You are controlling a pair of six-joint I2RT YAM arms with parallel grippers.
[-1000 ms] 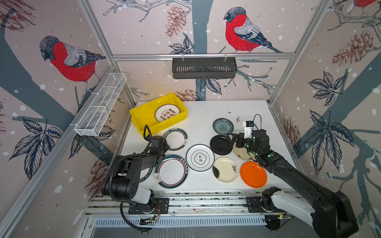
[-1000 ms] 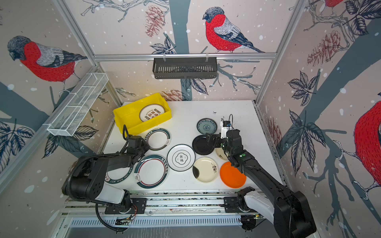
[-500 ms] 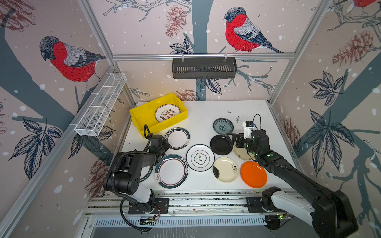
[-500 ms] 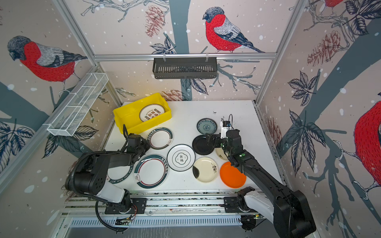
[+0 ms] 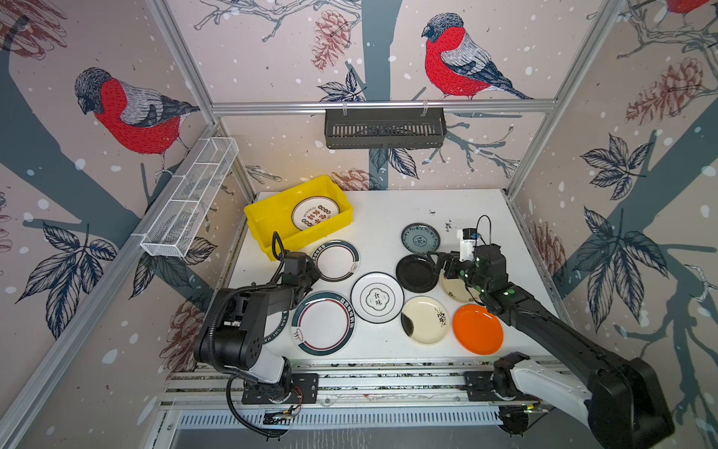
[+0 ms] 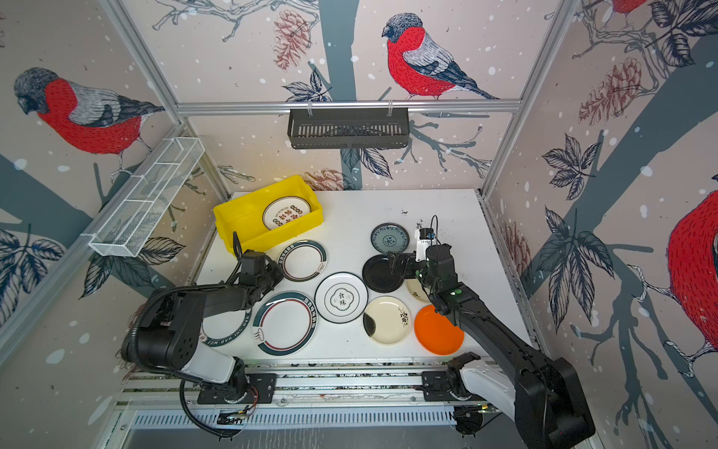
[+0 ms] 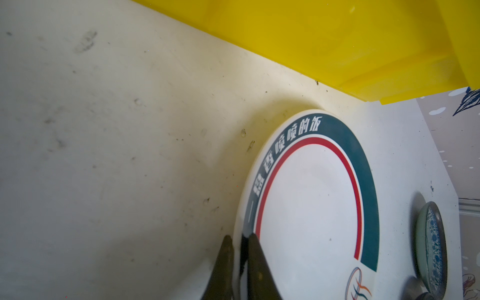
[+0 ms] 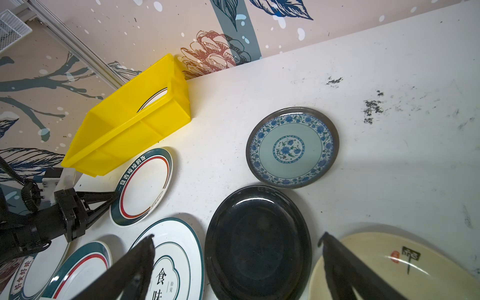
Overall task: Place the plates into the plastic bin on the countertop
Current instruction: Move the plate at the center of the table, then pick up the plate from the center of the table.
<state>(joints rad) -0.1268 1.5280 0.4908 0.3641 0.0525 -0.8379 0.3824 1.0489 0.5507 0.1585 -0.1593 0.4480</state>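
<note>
The white countertop (image 5: pixel 388 217), dotted with dark specks, is the biggest thing. The bright yellow plastic bin (image 5: pixel 268 221) sits at its back left corner, and one white lettered plate (image 5: pixel 315 213) lies inside it. The other plates are spread over the countertop. The big green-rimmed plate (image 5: pixel 323 322) is near the front, with a black-ringed white plate (image 5: pixel 376 297) just beside it. A smaller green-rimmed plate (image 5: pixel 336 260) lies just beside the bin. The left gripper (image 7: pixel 239 237) is closed tight on this plate's rim, with one finger on each side of the edge. Farther right are a shiny black plate (image 5: pixel 415 273), a cream flower plate (image 5: pixel 425 319), a plain orange plate (image 5: pixel 477 328) and a small teal patterned plate (image 5: pixel 420 238). The right gripper (image 8: pixel 237 237) is wide open and holds nothing. Its two fingers hang over the black plate, one toward each side.
</note>
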